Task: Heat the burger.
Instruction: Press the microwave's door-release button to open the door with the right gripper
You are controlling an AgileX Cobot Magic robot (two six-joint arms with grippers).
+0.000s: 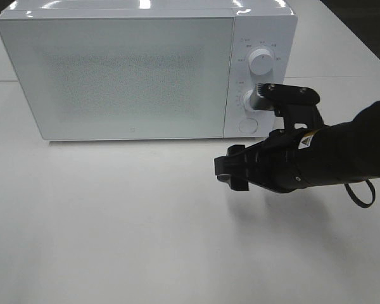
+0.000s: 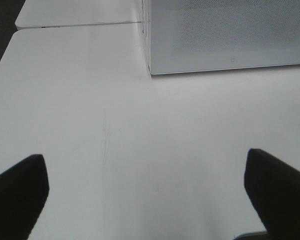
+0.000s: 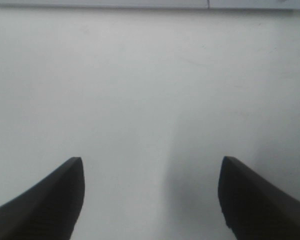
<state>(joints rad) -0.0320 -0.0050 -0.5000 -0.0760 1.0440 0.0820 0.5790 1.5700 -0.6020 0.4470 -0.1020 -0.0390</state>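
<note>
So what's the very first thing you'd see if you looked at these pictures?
The big white microwave at the back of the white table, with its door shut. Next, the black right gripper, which hangs over the table just in front of the microwave's round knobs, its jaws open with nothing between them.

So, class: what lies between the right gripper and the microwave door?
Nothing: bare table separates the right gripper from the microwave, per the exterior high view.
</note>
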